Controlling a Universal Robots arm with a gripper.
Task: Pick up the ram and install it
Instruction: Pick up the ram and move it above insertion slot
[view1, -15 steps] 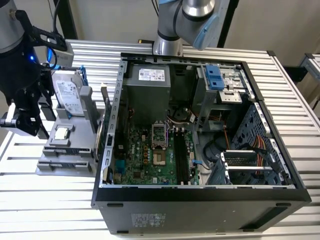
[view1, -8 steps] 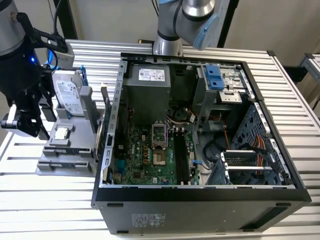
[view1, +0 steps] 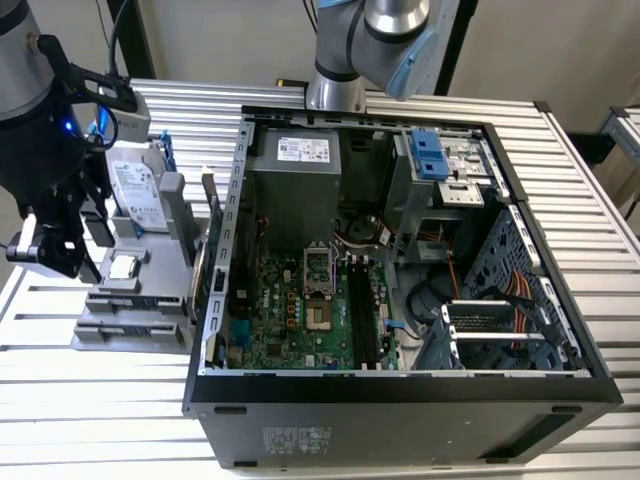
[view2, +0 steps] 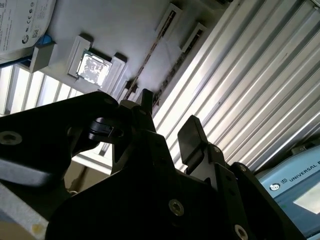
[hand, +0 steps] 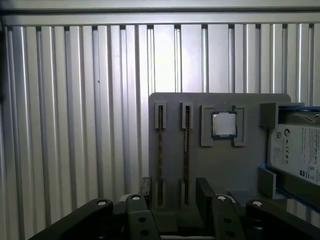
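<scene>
The gripper (hand: 175, 187) hangs with its two fingers (hand: 205, 192) spread and nothing between the pads; in the second wrist view the gripper (view2: 169, 117) shows the same open gap. The ram (hand: 186, 150) stands on edge in a slot of the grey holder (hand: 250, 170), just ahead of the fingertips and in line with the gap between them. A second stick (hand: 160, 150) stands in the next slot beside it, nearer the other finger. Neither stick is pinched, and I cannot tell whether a finger touches either one. Past the sticks to one side of the gripper, a CPU (hand: 224, 124) lies flat in its own pocket of the holder, and farther that way a drive (hand: 300, 150) rests in a blue bracket. In the exterior view the gripper (view1: 50, 255) hangs over the holder's (view1: 130, 300) outer end, with the CPU (view1: 122, 266) near it and the drive (view1: 135, 190) beyond. The open case (view1: 400, 250) with its green board (view1: 300, 310) sits well apart from the gripper, on the exterior view's right of it, on the slatted table (view1: 580, 200).
</scene>
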